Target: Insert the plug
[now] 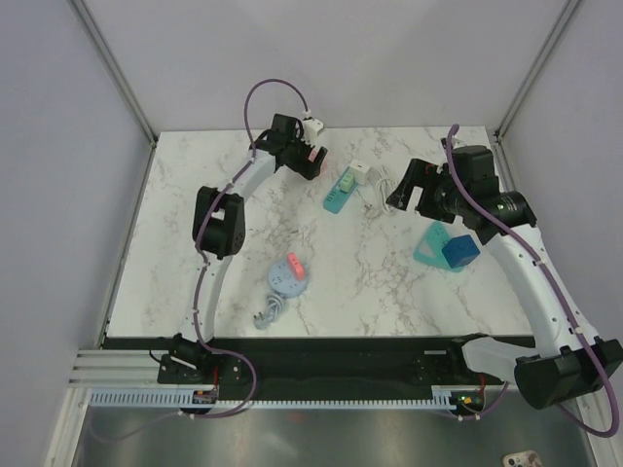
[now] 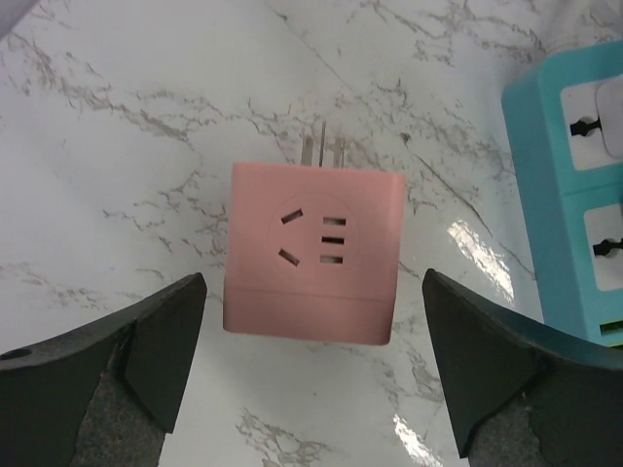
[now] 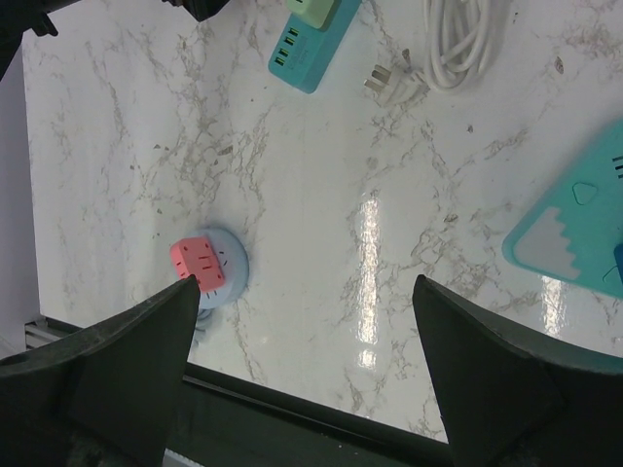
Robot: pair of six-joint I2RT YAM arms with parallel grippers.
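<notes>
A pink cube plug [image 2: 311,258] lies on the marble with its metal prongs [image 2: 326,151] pointing away from the camera. My left gripper [image 2: 313,292] is open around it, with a gap between the plug and each finger. From above, this gripper [image 1: 310,161] is at the back of the table, left of the teal power strip [image 1: 339,192]. The strip's sockets show at the right edge of the left wrist view [image 2: 574,195]. My right gripper [image 1: 394,195] hovers open and holds nothing; through its fingers [image 3: 146,331] I see table and part of the round blue socket.
A round blue socket [image 1: 288,275] carrying a pink adapter [image 3: 204,263] sits near the front, its cable [image 1: 270,309] trailing. A white plug [image 3: 394,83] and coiled white cord [image 3: 462,39] lie beside the strip. A teal mountain-shaped piece [image 1: 433,243] and blue cube [image 1: 459,251] sit right.
</notes>
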